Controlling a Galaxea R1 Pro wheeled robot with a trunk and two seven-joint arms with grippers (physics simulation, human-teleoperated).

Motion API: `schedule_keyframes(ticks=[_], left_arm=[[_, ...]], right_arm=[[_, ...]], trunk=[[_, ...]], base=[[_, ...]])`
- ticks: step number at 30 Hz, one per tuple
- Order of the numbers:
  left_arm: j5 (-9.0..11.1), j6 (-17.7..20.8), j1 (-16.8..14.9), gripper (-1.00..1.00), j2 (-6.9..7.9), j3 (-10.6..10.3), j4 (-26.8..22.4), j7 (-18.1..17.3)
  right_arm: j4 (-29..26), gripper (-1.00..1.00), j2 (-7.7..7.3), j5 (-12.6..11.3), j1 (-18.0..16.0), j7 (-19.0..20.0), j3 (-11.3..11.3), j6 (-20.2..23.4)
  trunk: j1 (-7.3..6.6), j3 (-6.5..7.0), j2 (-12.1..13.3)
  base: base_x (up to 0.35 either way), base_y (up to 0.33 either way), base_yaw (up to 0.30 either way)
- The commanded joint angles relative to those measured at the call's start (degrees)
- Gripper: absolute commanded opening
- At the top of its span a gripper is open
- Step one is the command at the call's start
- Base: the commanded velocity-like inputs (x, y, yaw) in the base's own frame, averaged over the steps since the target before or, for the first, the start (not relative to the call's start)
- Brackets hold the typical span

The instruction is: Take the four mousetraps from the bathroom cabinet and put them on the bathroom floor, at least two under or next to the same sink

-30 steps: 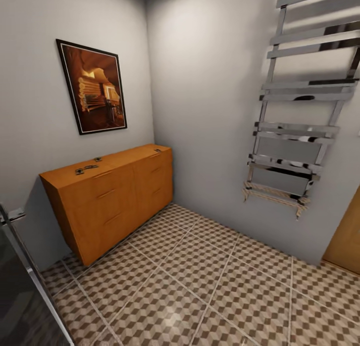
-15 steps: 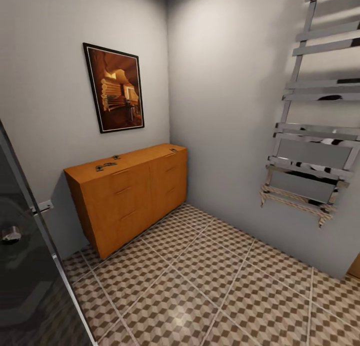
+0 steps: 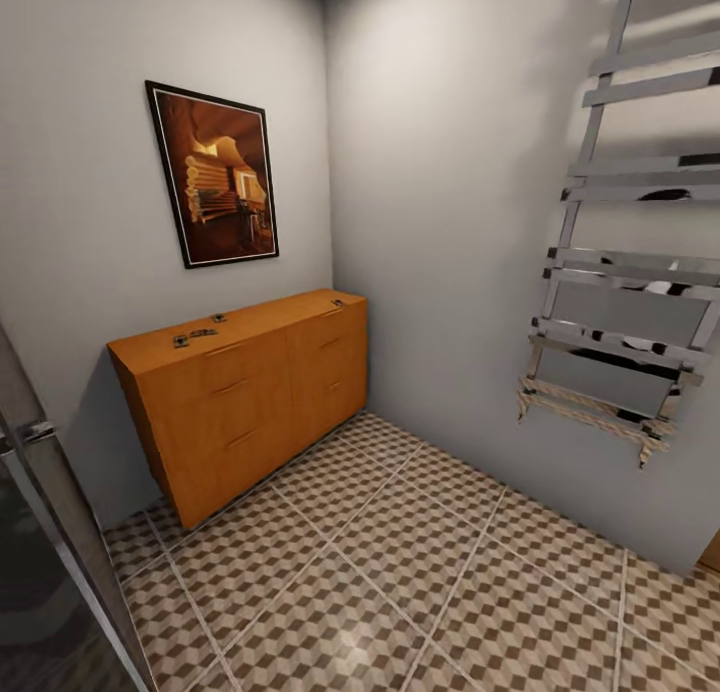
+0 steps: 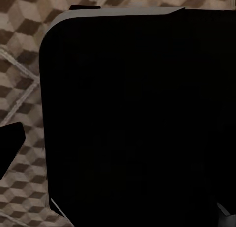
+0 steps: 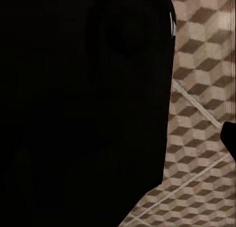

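**A:** Where does the robot stand?

**B:** On the bathroom floor (image 3: 400,562), cube-patterned tiles spreading to the walls. The cabinet (image 3: 245,397) sits flush against the left wall beneath a framed picture (image 3: 213,175), probably to keep the tiles open for walking. A chrome towel rail (image 3: 625,272) hangs on the right wall.

**A:** And the mousetraps?

**B:** Small dark-metal pieces rest on the cabinet's flat top: a pair near its left end (image 3: 194,336), one just behind (image 3: 217,318), another at the far right end (image 3: 338,302). They are too small to make out in detail, but I judge them the traps, lying out in open reach.

**A:** The claws?

**B:** I cannot tell how either stands. Both wrist views show a dark bulk above tiles, so the arms look tucked low, as suits driving.
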Motion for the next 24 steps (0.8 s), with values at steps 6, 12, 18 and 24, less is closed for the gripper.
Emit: schedule_keyframes(ticks=[6,12,18,24], left_arm=[[0.1,-0.2,0.0,1.0,0.0,0.1,0.0,0.0],[0.1,-0.2,0.0,1.0,0.0,0.1,0.0,0.0],[0.1,-0.2,0.0,1.0,0.0,0.1,0.0,0.0],[0.1,-0.2,0.0,1.0,0.0,0.1,0.0,0.0]], right_arm=[[0.0,1.0,0.0,0.0,0.0,0.0,0.0,0.0],[0.0,1.0,0.0,0.0,0.0,0.0,0.0,0.0],[0.0,1.0,0.0,-0.1,0.0,0.0,0.0,0.0],[0.0,1.0,0.0,-0.1,0.0,0.0,0.0,0.0]], trunk=[[0.02,-0.04,0.0],[0.02,-0.04,0.0],[0.02,-0.04,0.0],[0.02,-0.04,0.0]], base=[[0.199,-0.206,0.001],[0.202,-0.208,0.0],[0.205,-0.209,0.0],[0.21,-0.193,0.0]])
